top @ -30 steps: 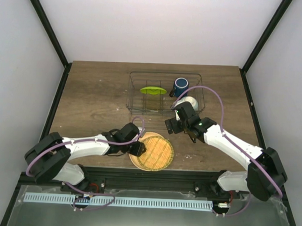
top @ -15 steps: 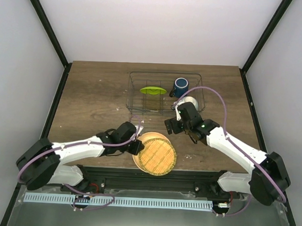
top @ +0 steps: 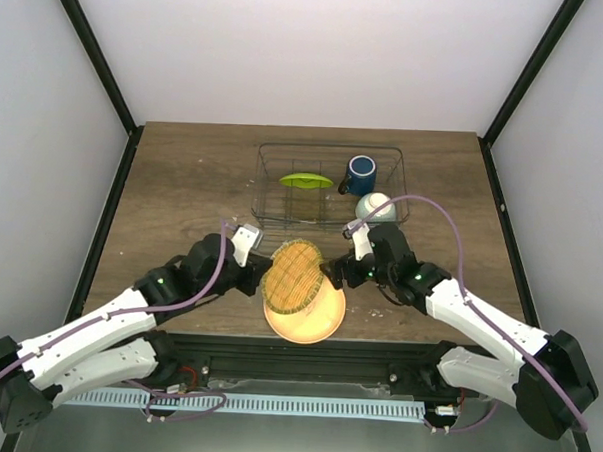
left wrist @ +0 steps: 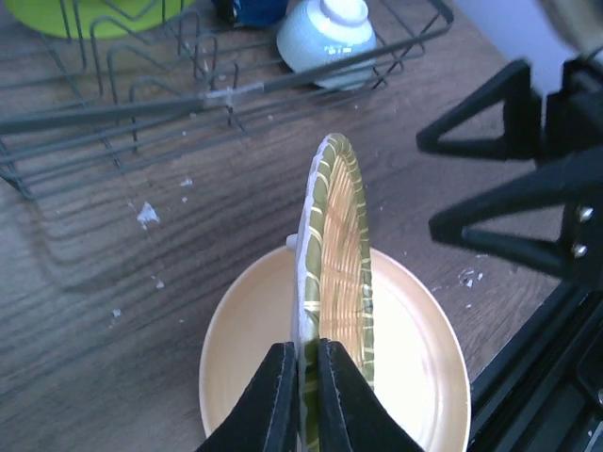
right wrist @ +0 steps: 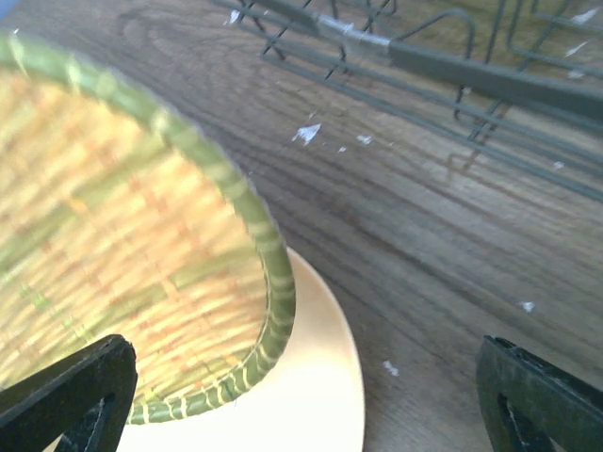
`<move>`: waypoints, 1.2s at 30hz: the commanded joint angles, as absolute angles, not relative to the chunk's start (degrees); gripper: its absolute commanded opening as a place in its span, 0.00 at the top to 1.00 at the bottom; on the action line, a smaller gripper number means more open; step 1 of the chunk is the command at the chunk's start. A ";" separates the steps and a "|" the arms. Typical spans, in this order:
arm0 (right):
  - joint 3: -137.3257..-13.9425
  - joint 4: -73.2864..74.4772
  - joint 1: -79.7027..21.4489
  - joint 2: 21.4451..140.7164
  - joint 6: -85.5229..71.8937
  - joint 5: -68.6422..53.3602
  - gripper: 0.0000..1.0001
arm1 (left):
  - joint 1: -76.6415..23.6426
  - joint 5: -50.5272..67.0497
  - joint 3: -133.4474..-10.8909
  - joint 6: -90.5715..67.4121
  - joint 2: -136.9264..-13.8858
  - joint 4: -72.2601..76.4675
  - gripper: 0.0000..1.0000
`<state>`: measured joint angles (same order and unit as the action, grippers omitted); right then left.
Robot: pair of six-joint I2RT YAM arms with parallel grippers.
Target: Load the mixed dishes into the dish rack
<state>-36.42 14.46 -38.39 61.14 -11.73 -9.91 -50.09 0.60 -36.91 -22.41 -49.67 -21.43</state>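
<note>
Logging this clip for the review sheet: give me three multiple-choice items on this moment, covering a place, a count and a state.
1. Where is the pale bowl? A) inside the dish rack B) on the wood outside it C) held in the air
2. How many dishes are in the rack? A) one B) three C) five
3. How is the woven plate positioned? A) lying flat B) standing on edge in the left gripper C) leaning in the rack

Answers: 1 A, wires surround it; 2 B, lime-green plate, blue mug and bowl; 3 B, fingers pinch its rim above the plain plate.
</note>
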 commanded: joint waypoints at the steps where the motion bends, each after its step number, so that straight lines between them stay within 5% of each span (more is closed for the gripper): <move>1: -34.04 9.43 -38.32 60.68 -11.87 -15.53 0.01 | -50.01 -2.53 -39.81 -20.47 -47.01 -23.82 1.00; 21: -13.92 -29.19 -38.32 58.01 -7.69 -31.97 0.00 | -49.92 7.25 -40.07 -20.70 -42.25 -22.39 1.00; 30: -14.54 -43.14 -38.32 66.29 -11.15 -44.04 0.01 | -50.01 13.28 -37.54 -20.44 -41.95 -17.40 1.00; 33: -15.74 -45.67 -38.35 69.69 -12.64 -47.77 0.18 | -50.01 14.14 -36.75 -20.07 -41.51 -15.75 1.00; 36: -17.17 -45.44 -38.32 71.29 -13.33 -50.83 0.47 | -50.01 13.89 -36.55 -19.41 -41.31 -15.68 1.00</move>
<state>-13.78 -40.91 -38.39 69.87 -11.70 -44.23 -50.09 12.05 -36.82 -20.53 -42.57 -20.78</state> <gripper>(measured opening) 0.695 0.056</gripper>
